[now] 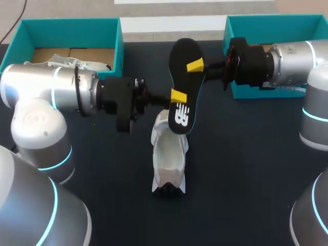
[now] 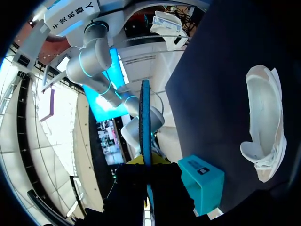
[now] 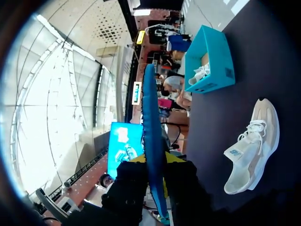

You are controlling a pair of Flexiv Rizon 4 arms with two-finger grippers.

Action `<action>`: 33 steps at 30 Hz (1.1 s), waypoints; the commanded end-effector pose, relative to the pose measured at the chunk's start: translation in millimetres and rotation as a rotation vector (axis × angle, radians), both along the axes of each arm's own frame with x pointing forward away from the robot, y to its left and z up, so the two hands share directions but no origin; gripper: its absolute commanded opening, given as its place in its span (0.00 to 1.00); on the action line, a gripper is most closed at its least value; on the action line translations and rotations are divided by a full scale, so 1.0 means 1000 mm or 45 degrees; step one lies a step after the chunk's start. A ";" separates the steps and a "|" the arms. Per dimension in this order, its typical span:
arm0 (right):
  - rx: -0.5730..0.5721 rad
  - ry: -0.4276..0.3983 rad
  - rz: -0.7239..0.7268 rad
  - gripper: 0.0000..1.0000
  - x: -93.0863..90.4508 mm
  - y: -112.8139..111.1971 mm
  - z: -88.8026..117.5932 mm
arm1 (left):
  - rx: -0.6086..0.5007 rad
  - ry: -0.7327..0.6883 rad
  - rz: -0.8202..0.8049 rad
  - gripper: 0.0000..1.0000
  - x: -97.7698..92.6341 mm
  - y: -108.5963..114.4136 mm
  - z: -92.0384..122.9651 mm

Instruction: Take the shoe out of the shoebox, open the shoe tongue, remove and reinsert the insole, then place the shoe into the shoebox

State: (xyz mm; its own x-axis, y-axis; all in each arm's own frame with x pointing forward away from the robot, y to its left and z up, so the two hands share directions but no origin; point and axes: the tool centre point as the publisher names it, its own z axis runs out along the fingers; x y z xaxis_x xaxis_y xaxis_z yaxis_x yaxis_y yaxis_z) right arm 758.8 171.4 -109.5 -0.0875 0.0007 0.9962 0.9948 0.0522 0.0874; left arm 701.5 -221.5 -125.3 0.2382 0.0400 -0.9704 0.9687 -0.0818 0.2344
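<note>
Right now the left jaws and the right jaws are each clamped on the insole (image 1: 183, 77), held aloft between them, its long axis roughly in line with the shoe (image 1: 169, 159) lying on the desk (image 1: 246, 169) just below, nearer the left jaws.

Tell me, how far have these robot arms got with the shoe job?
Done: the shoe lies out on the table, looks opened up, and its insole is out. In hand: the left hand and right hand both grip the insole above the shoe. Left: slide it back in, then put the shoe into a shoebox.
</note>
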 end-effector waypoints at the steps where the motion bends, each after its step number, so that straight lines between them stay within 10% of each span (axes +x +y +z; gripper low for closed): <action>1: 0.002 0.005 -0.001 0.26 0.001 0.002 -0.003 | -0.018 -0.001 0.008 0.00 0.000 -0.001 0.001; 7: 0.003 0.016 0.002 0.00 0.002 0.005 -0.006 | -0.026 0.001 0.013 0.00 0.000 0.002 0.002; 12: -0.004 0.016 0.005 0.00 0.003 0.007 -0.005 | -0.020 0.012 0.015 0.00 -0.003 0.004 0.001; 13: -0.004 0.017 0.005 0.00 0.003 0.007 -0.005 | -0.006 0.017 0.025 0.17 -0.003 0.006 0.001; 14: -0.004 0.019 0.004 0.00 0.003 0.007 -0.005 | 0.008 0.013 0.032 0.75 -0.003 0.008 0.001; 15: -0.006 0.022 0.004 0.00 0.003 0.007 -0.006 | 0.017 0.005 0.027 1.00 -0.003 0.012 0.001; 25: -0.041 0.072 -0.028 0.00 0.007 -0.002 -0.021 | 0.213 -0.004 0.040 1.00 0.029 0.060 0.012; 33: -0.074 0.117 -0.031 0.00 0.006 0.004 -0.033 | 0.481 -0.048 0.088 1.00 0.046 0.059 0.041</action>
